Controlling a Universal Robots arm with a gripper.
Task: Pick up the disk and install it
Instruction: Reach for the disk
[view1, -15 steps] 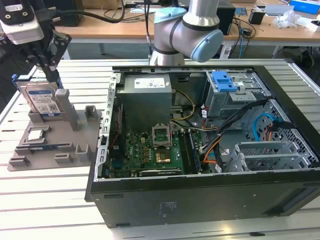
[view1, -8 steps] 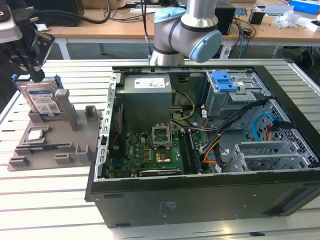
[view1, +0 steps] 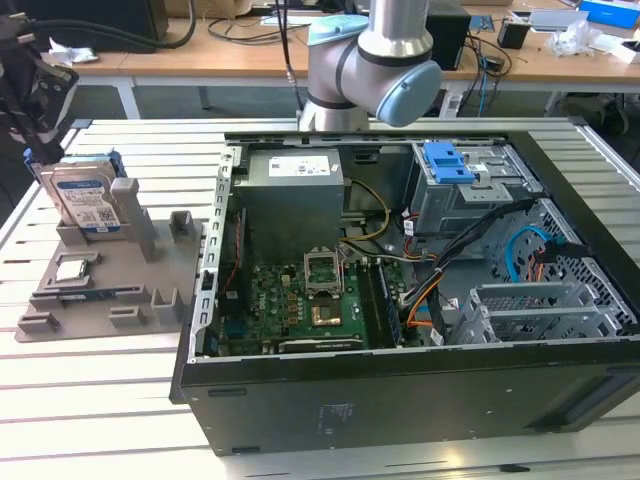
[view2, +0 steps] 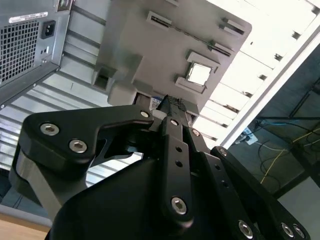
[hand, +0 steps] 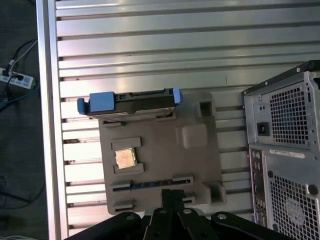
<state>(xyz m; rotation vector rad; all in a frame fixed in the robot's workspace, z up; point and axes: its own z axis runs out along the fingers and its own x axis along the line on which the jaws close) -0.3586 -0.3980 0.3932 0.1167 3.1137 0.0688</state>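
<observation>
Black two-finger gripper (hand: 171, 196): fingertips (hand: 166, 196) are seen drawn together, with no gap between them and nothing held. They are placed above a flat grey plastic fixture plate (hand: 200, 165), close to the flat rectangular silver-grey hard disk (view1: 85, 195). Contact with the plate cannot be told. The disk is not touched.

Disk: seated on its long edge in a slot along one edge of the plate, leaned back rather than flat. The white-and-blue label is turned toward the exterior view. Blue plastic rails are fitted at both short ends.

Surroundings:
- A grey upright post (view1: 132, 210) of the plate is set against the disk's face, and a lower corner is covered by it in the exterior view.
- A small square silver processor chip (hand: 125, 158) is laid in a recess near the plate's middle.
- A dark narrow memory stick (hand: 150, 183) is held in a slot near the edge opposite the disk.
- The plate is laid on a slatted aluminium tabletop (view1: 100, 400), near the tabletop's edge at the exterior view's left.
- Just beside the plate, at the exterior view's right, a big black computer case (view1: 400, 410) is laid open on its side. A green motherboard (view1: 300, 300), a grey metal power-supply box (view1: 295, 185) and a blue plastic drive-bay latch (view1: 448, 162) are seen inside.
</observation>
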